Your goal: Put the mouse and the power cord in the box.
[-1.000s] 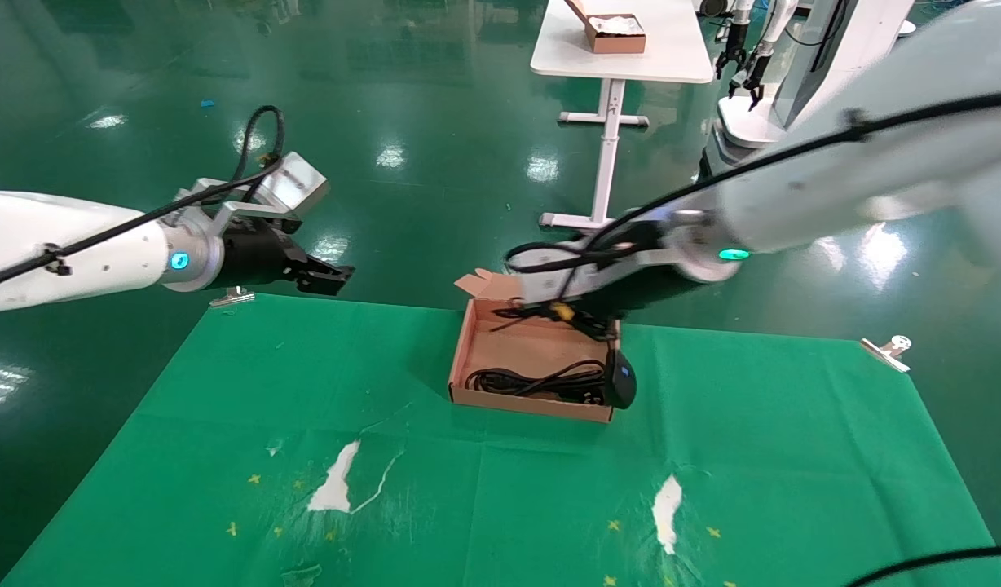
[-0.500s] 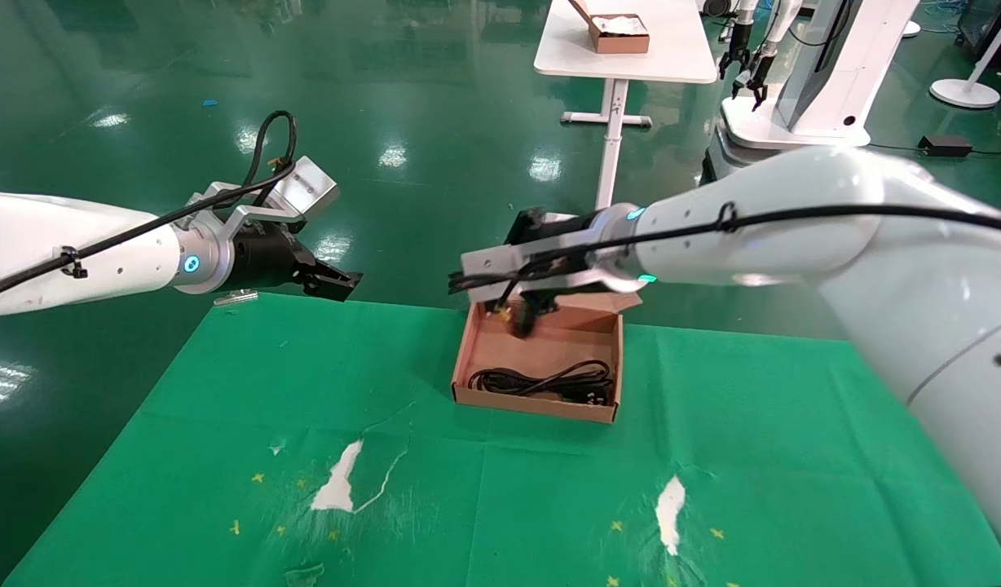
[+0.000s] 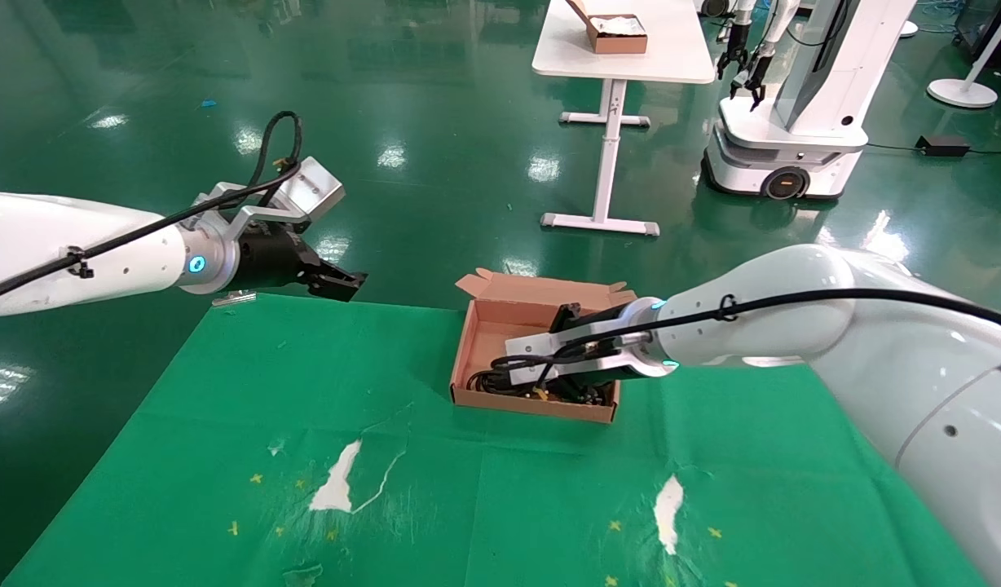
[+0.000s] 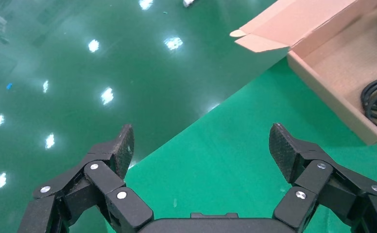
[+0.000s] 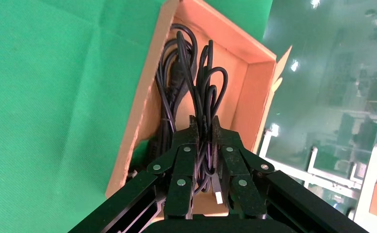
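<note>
The brown cardboard box [image 3: 533, 405] lies open on the green cloth, lid folded back. The thick black power cord [image 3: 480, 379] is coiled inside it along the near wall. My right gripper [image 3: 509, 377] is down in the box, shut on the mouse's thin bundled cable [image 5: 208, 87]. In the right wrist view the right gripper [image 5: 202, 124] pinches those loops beside the power cord [image 5: 169, 92] and the box wall [image 5: 254, 97]. The mouse's body is partly visible in the box at the left wrist view's top right edge. My left gripper [image 3: 341, 281] hovers open and empty over the cloth's far left edge; the left wrist view shows the left gripper [image 4: 201, 141] and the box [image 4: 322, 73].
The green cloth [image 3: 305, 391] covers the table, with torn white patches [image 3: 335, 487] near the front. Beyond it are a white table [image 3: 623, 49] holding another cardboard box [image 3: 615, 34] and a second robot on a wheeled base [image 3: 782, 155].
My right arm has swung from above the box's back edge down into the box, carrying the mouse's cable. A second ago the mouse hung at the box's right edge. The left gripper barely moved.
</note>
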`<state>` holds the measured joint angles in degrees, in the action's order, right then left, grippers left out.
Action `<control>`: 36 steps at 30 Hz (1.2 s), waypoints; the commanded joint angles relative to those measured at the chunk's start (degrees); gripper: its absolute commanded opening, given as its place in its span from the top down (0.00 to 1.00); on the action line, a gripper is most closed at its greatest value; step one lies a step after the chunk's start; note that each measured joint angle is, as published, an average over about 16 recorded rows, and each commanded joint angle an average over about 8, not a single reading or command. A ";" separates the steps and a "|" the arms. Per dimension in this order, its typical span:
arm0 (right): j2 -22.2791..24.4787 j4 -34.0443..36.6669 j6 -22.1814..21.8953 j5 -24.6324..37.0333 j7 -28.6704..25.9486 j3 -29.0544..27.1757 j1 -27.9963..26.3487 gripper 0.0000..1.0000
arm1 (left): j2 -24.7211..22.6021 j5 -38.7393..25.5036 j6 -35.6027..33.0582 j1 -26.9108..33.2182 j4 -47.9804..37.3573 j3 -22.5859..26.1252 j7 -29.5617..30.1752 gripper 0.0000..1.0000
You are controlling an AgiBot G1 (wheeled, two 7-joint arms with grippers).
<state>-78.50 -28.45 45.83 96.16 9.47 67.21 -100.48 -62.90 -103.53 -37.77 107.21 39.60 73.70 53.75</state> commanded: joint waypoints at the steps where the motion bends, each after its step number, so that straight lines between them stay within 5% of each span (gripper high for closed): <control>1: -0.01 0.41 -0.13 -0.05 -0.09 0.35 0.19 0.00 | 0.02 0.04 0.00 0.00 -0.02 -0.01 -0.01 0.00; 22: 0.55 -1.31 0.89 -0.36 0.00 -1.31 0.00 0.00 | -0.09 -0.02 0.03 -0.05 0.04 0.01 0.00 0.00; 36: 9.34 -10.30 8.86 -11.41 -4.13 -11.55 7.96 0.00 | -0.10 -0.01 0.03 -0.05 0.04 0.02 0.00 0.00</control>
<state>-69.15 -38.76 54.69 84.74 5.34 55.66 -92.51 -63.00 -103.54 -37.73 107.16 39.64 73.71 53.75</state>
